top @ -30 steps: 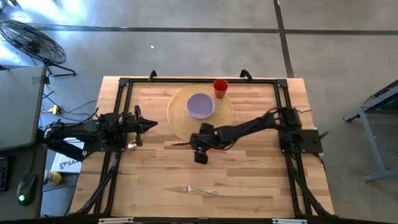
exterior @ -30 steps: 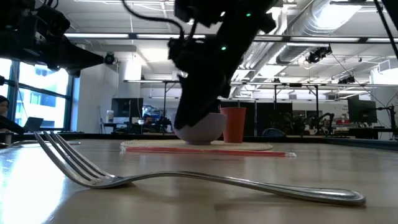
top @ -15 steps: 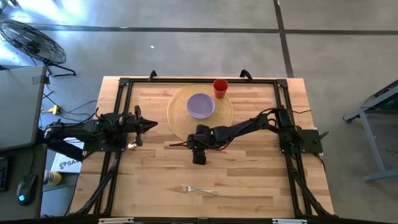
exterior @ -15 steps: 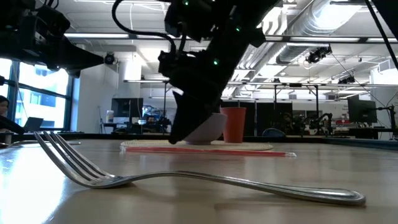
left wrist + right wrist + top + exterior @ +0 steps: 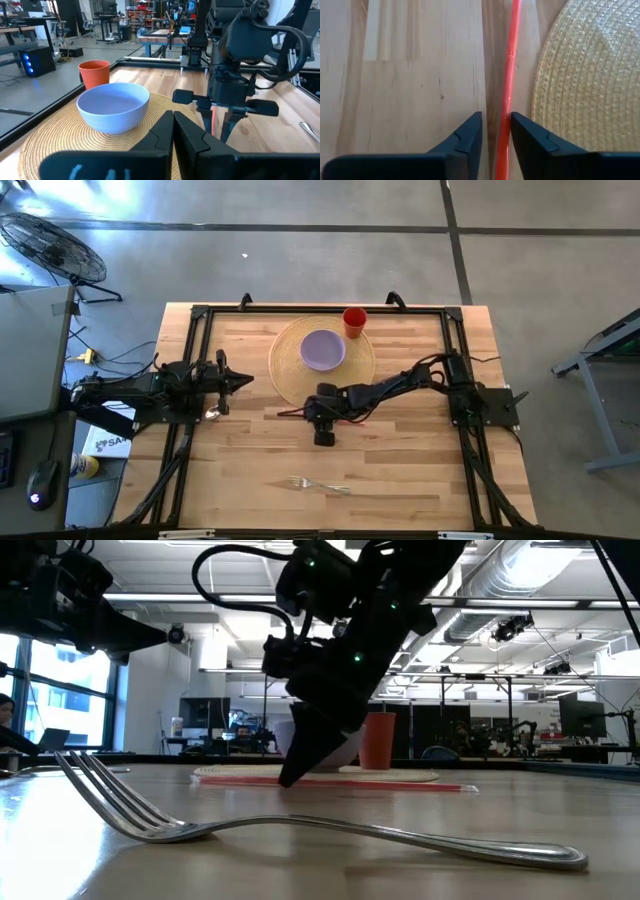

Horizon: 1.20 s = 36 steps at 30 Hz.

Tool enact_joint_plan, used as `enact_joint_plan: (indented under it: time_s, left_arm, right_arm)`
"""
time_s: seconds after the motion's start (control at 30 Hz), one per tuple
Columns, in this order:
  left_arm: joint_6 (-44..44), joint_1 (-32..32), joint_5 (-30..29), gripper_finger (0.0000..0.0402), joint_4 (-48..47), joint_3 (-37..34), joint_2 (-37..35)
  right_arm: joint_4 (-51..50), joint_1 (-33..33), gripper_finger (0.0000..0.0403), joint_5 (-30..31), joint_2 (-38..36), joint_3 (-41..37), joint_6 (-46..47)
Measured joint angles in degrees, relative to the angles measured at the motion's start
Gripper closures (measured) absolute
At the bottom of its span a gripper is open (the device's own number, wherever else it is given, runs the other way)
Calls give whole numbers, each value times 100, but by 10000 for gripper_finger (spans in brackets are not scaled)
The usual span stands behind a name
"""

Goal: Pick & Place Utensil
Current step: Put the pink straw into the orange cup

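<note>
The utensil, a small silver fork [image 5: 320,484] [image 5: 330,830], lies flat on the table near its front edge, touched by no gripper. My right gripper [image 5: 322,418] [image 5: 496,117] points down at the table's middle. Its fingers stand narrowly apart on either side of a long red straw [image 5: 511,55] [image 5: 400,783], which lies on the wood beside a round woven placemat [image 5: 285,365]. My left gripper [image 5: 245,379] [image 5: 173,117] waits shut above the table's left side, holding nothing. My right gripper comes at the straw from above, pointing down, with its fingers across the straw. The straw's side [image 5: 506,120] lies against the inner face of one finger [image 5: 522,131]. The other finger [image 5: 470,131] stands a little apart from it. The straw rests flat on the table.
A purple bowl [image 5: 322,349] [image 5: 114,105] sits on the placemat, and a red cup [image 5: 354,320] stands at the mat's far edge. Black frame rails [image 5: 190,380] run along the table's left, right and far sides. Bare wood lies between the straw and the fork.
My right gripper has come down until its fingertips reach the table at the straw, and its fingers have closed in from wide open to a narrow gap. The straw and the fork have stayed where they were.
</note>
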Motion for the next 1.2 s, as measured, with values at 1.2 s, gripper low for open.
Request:
enact_joint_plan:
  time_s: [1.2]
  left_arm:
    - [1,0,-7,394,2,-4,0]
  right_arm:
    - [-1672,-9,338,-318,-406,-21,576]
